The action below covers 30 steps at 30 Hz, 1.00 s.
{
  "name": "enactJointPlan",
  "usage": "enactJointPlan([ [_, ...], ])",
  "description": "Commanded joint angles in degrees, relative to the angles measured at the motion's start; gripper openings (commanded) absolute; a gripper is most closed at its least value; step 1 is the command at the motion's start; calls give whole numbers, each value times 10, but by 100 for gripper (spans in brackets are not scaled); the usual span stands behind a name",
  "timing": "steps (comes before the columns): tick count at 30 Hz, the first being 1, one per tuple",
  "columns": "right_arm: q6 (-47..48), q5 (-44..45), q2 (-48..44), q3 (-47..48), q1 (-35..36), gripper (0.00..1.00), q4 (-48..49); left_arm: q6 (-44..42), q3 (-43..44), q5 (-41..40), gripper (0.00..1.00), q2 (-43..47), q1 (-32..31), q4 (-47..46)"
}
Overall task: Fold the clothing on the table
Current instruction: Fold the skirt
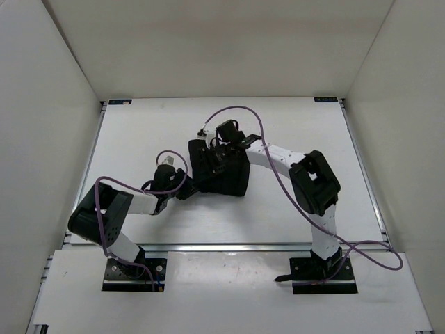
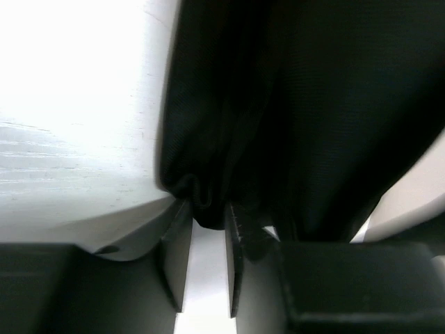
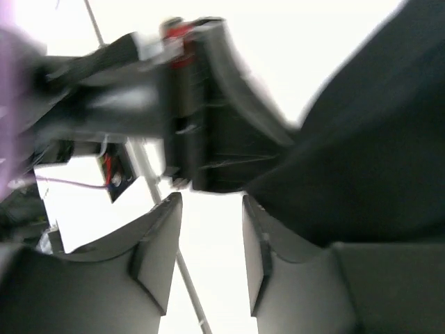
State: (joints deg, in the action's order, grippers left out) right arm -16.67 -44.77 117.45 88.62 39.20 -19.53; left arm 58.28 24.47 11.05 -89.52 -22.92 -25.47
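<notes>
The black clothing (image 1: 226, 174) lies as a compact folded block in the middle of the white table (image 1: 299, 118). My left gripper (image 1: 184, 191) is at its near-left corner. In the left wrist view the left gripper (image 2: 207, 209) has its jaws parted, with a bunched edge of the clothing (image 2: 313, 104) sitting between the tips. My right gripper (image 1: 221, 147) hovers over the clothing's left part. In the right wrist view the right gripper (image 3: 211, 200) stands open with only bright table between its fingers, and the clothing (image 3: 375, 160) is to its right.
White enclosure walls (image 1: 49, 83) rise around the table. A metal rail (image 1: 229, 246) runs along the near edge. Purple cables (image 1: 274, 177) loop off both arms. The left arm's dark body (image 3: 188, 104) shows blurred ahead of the right gripper.
</notes>
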Motion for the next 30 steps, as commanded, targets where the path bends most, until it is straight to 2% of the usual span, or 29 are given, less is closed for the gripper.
enactJointPlan([
  [1, 15, -29, -127, -51, 3, 38, 99, 1, -14, 12, 41, 12, 9, 1],
  [3, 7, -13, -164, -86, -6, 39, 142, 9, -24, 15, 47, 25, 14, 1],
  [6, -3, 17, -218, -144, -25, 46, 185, 11, -31, 2, 55, 75, 18, 24],
  [10, -23, 35, -263, -193, -55, 48, 214, 10, -27, -56, 59, 183, 26, 159],
  [11, -21, 42, -265, -202, -61, 45, 211, 6, -23, -59, 59, 198, 34, 195],
  [13, -24, 44, -252, -205, -68, 22, 207, 3, -31, -67, 60, 248, 44, 237],
  [14, -28, 37, -239, -202, -69, 0, 207, 0, -39, -66, 60, 282, 57, 255],
  [18, -38, 14, -170, -171, -59, 0, 198, -24, -47, -60, 63, 397, 96, 348],
  [22, -36, 53, -133, -163, -22, 0, 200, -65, -7, -81, 64, 447, 95, 441],
  [27, -15, 117, -65, -103, 18, 0, 120, -69, -17, -81, 65, 497, 100, 461],
  [30, -5, 145, -65, -86, 23, 0, 110, -65, -45, -66, 65, 513, 98, 464],
])
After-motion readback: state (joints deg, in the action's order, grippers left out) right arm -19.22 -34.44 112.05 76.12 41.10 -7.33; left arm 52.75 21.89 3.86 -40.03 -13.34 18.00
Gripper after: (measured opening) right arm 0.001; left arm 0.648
